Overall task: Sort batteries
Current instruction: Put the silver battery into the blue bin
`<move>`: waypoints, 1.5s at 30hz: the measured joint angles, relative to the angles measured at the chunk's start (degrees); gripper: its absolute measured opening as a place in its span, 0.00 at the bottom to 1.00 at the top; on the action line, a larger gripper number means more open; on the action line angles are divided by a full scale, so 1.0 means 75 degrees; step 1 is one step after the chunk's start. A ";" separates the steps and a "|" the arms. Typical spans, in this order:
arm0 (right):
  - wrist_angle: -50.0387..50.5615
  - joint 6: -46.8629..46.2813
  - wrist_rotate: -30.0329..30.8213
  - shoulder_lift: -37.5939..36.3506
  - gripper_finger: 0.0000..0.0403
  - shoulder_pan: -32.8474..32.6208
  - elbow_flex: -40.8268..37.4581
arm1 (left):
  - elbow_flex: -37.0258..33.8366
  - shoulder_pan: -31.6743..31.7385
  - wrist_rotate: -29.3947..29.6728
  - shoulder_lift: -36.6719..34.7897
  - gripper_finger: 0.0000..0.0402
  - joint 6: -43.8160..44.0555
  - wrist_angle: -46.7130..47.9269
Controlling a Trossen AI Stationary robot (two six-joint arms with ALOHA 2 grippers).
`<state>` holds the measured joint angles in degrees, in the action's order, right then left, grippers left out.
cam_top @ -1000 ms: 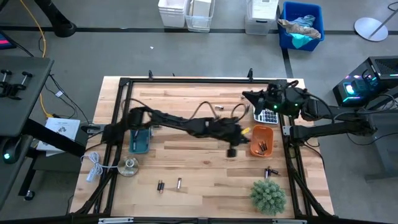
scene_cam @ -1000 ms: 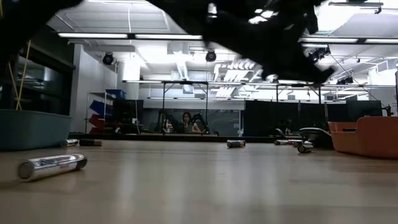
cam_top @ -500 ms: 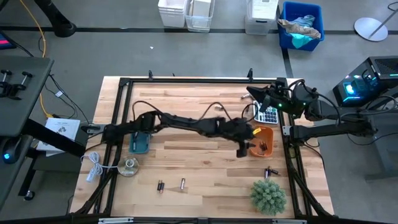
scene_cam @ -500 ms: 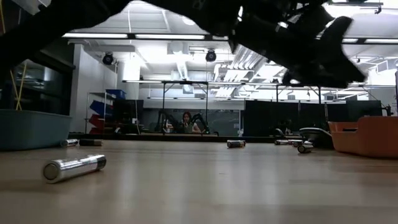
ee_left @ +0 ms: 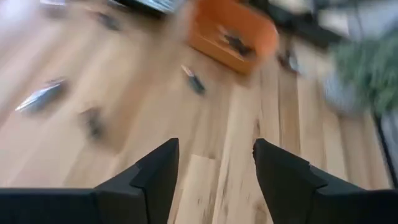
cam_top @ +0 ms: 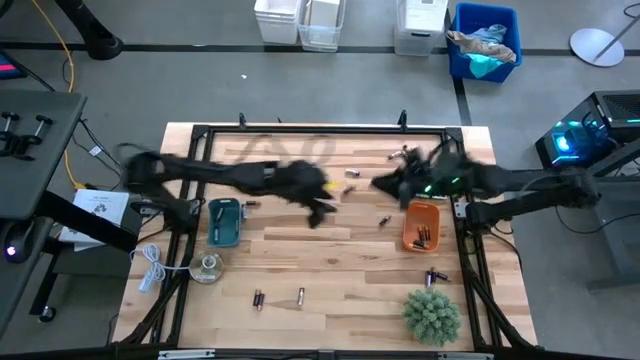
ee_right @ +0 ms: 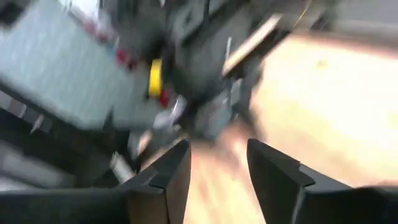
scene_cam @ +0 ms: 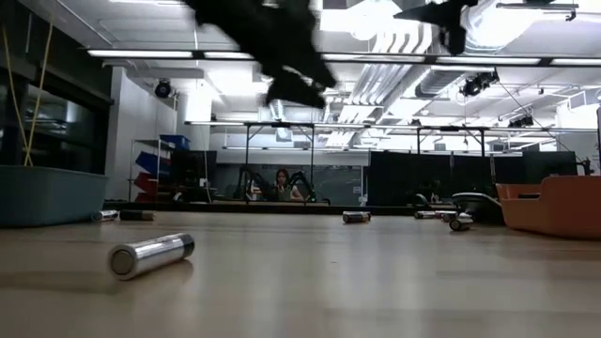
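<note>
Left wrist view shows the left gripper (ee_left: 214, 165) half open and empty, batteries (ee_left: 194, 79) and orange tray (ee_left: 233, 34) well ahead; the right gripper (ee_right: 217, 165) is likewise partly open and empty.

My high camera looks straight down on the whole table (cam_top: 300, 255), the orange tray (cam_top: 421, 224) at its right side. My low one sits at tabletop level, facing the room, that tray (scene_cam: 554, 205) at its right edge. The left wrist camera faces the same tray (ee_left: 231, 34) across the boards, from close above them.
</note>
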<state>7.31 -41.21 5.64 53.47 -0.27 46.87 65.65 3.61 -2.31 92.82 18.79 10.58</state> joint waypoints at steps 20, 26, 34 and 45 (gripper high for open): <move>0.3328 -0.5823 -0.1161 0.7656 0.39 -0.3051 0.4728 | -0.4038 -0.0757 0.2405 -0.7012 0.43 0.0738 -0.0163; 0.4378 -0.7170 -0.0766 0.9152 0.39 -0.3051 0.7102 | -0.4042 -0.0754 0.2282 -0.6965 0.43 0.0592 -0.0240; 0.6267 -0.7737 -0.1020 1.1067 0.39 -0.3042 0.9954 | -0.4036 -0.0737 0.2375 -0.6963 0.43 0.0609 -0.0238; 0.7550 -0.8066 -0.1251 1.2217 0.39 -0.3061 1.1147 | -0.4036 -0.0737 0.2131 -0.6963 0.43 0.0607 -0.0174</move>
<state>63.94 -101.70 -3.75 145.11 -23.23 130.48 35.38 -1.91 13.67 40.60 23.34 9.28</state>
